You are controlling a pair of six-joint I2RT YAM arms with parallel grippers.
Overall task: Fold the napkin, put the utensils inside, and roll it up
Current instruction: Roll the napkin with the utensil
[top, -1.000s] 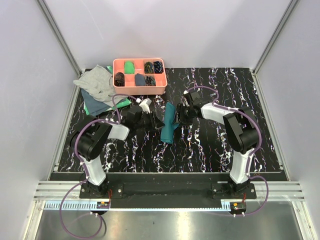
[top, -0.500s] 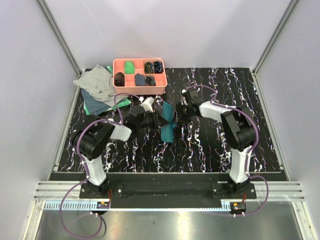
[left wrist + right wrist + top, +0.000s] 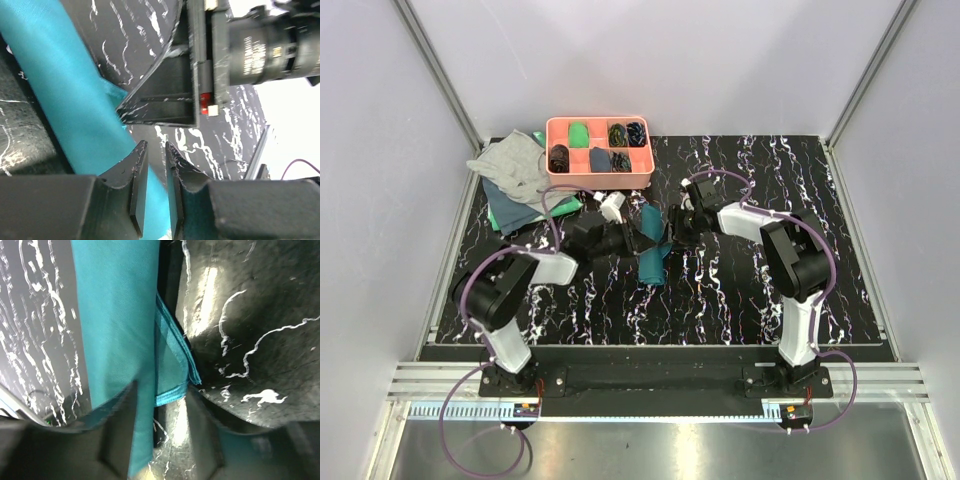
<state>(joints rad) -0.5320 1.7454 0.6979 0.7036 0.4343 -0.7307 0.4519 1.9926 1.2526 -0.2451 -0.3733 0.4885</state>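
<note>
The teal napkin [image 3: 652, 255] lies rolled into a slim tube on the black marbled mat, running from far to near. Its roll fills the left wrist view [image 3: 65, 90] and the right wrist view [image 3: 115, 315]. The utensils are hidden. My left gripper [image 3: 638, 240] sits at the roll's left side; its jaws [image 3: 155, 150] stand a narrow slit apart with teal cloth showing behind it. My right gripper [image 3: 670, 228] is at the middle of the roll's right side. Its jaws [image 3: 162, 390] stand apart, astride the roll's edge and a loose hemmed corner [image 3: 172, 370].
A salmon tray [image 3: 598, 180] with compartments of rolled cloths stands at the back. A light grey cloth [image 3: 510, 165] lies on a darker one [image 3: 510, 212] at the back left. The right arm's wrist and camera [image 3: 260, 45] loom close across the roll from my left gripper.
Both grippers have closed in on the roll, the left moving right and the right moving left. The roll has shifted slightly to the left.
</note>
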